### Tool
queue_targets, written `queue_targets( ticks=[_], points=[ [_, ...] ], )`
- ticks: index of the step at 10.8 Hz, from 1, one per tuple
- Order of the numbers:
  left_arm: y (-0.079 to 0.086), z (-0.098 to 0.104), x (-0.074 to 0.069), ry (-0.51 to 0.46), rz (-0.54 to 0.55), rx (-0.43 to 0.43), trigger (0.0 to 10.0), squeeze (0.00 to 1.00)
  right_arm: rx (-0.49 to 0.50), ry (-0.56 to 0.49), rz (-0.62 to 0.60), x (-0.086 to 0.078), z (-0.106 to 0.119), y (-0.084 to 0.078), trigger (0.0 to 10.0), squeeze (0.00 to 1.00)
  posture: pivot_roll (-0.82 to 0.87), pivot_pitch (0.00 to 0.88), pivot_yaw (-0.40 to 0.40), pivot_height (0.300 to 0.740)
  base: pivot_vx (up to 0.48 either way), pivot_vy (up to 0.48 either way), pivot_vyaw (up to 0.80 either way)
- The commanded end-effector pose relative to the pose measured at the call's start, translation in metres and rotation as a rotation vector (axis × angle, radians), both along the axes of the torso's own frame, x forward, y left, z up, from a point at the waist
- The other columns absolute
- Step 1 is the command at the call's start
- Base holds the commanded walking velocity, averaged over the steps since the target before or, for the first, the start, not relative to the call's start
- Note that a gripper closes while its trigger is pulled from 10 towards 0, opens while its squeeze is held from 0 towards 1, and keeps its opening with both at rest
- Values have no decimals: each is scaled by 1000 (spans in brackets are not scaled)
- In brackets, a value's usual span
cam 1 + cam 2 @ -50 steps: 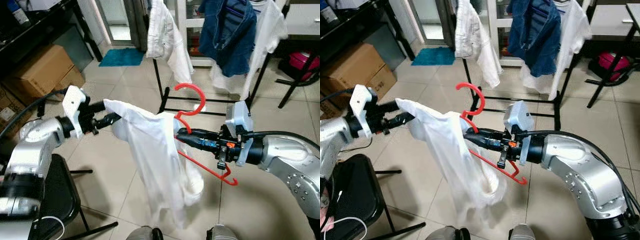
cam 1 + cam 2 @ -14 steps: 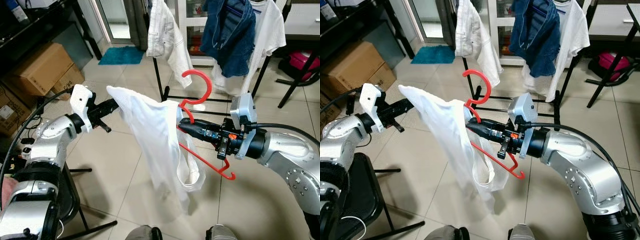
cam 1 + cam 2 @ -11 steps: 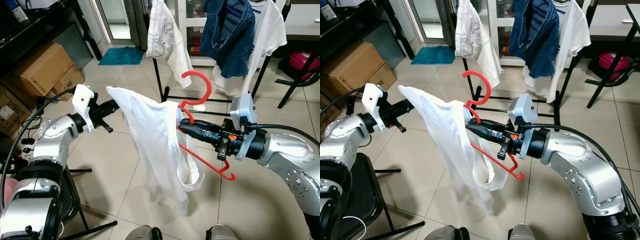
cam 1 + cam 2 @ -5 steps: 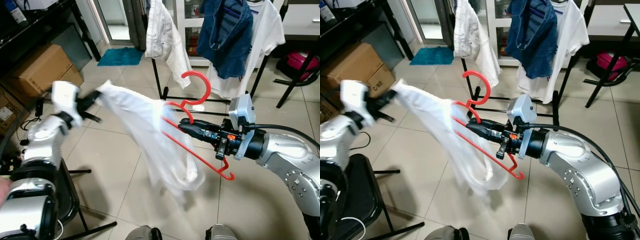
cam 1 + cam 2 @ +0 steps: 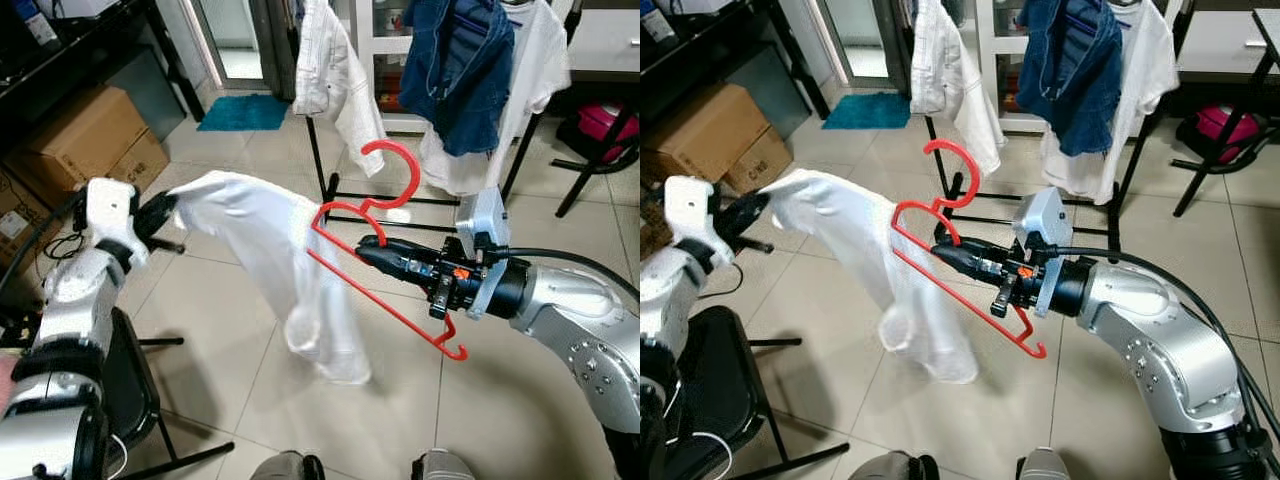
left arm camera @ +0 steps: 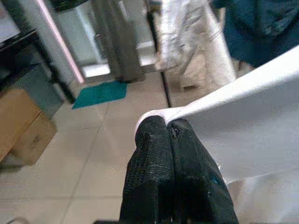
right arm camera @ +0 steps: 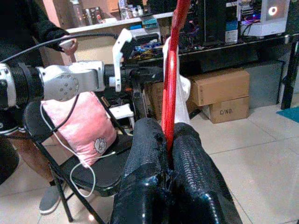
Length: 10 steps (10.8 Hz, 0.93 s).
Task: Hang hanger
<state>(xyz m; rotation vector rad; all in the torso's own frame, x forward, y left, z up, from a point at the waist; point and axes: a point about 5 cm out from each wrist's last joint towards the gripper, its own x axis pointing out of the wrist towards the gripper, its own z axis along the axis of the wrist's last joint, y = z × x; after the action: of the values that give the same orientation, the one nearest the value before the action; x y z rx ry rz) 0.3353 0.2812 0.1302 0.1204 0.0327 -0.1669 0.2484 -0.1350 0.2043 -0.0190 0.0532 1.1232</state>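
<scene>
A red plastic hanger (image 5: 388, 302) is held tilted over the tiled floor, its hook (image 5: 392, 168) pointing up. My right gripper (image 5: 363, 253) is shut on the hanger's neck; in the right wrist view the red bar (image 7: 174, 79) runs up between the closed fingers (image 7: 189, 163). A white shirt (image 5: 290, 268) stretches from the hanger out to the left and sags toward the floor. My left gripper (image 5: 163, 208) is shut on the shirt's far corner; the left wrist view has the white cloth (image 6: 243, 140) pinched between the black fingers (image 6: 152, 154). The hanger's left end is inside the cloth.
A black clothes rack (image 5: 330, 185) stands behind, carrying a white shirt (image 5: 335, 75), a denim jacket (image 5: 462, 60) and a white T-shirt (image 5: 540, 60). Cardboard boxes (image 5: 85, 140) sit at the left, and a black folding chair (image 5: 135, 385) at the lower left. Part of a person (image 7: 28, 28) stands past the chair.
My left gripper has pulled the shirt's corner further left. The cloth has slid along the hanger, baring more of its left shoulder, and now hangs higher. The right gripper and hanger have barely moved.
</scene>
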Motion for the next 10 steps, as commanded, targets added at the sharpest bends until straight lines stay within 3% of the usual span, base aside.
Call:
queue_targets(
  ticks=[1, 5, 6, 7, 8, 9, 10],
  points=[
    [12, 1, -4, 6, 59, 7, 0, 0, 13, -37, 15, -1, 6, 4, 10000, 0, -131, 82, 206, 740, 0, 0, 0],
    [32, 17, -4, -74, 221, 1, 0, 0, 18, -38, 8, 0, 6, 4, 10000, 0, -124, 81, 213, 740, 0, 0, 0],
    [26, 15, -2, -62, 165, 2, 0, 0, 20, -39, 7, 0, 6, 4, 10000, 0, -123, 81, 214, 740, 0, 0, 0],
    [9, 7, -1, 4, 32, 13, 8588, 0, 20, -40, 5, 0, 6, 4, 10000, 0, -122, 82, 217, 740, 0, 0, 0],
    [-2, 4, -4, 26, -109, 17, 10000, 1000, 22, -40, 2, 0, 5, 4, 10000, 0, -121, 81, 222, 740, 0, 0, 0],
    [-2, 3, -7, 44, -157, 11, 10000, 1000, 21, -41, -4, 0, 5, 4, 10000, 0, -121, 79, 228, 740, 0, 0, 0],
    [13, 2, -18, 97, -207, 19, 10000, 1000, 11, -41, -32, 2, 4, 2, 10000, 0, -116, 77, 233, 740, 0, 0, 0]
  ],
)
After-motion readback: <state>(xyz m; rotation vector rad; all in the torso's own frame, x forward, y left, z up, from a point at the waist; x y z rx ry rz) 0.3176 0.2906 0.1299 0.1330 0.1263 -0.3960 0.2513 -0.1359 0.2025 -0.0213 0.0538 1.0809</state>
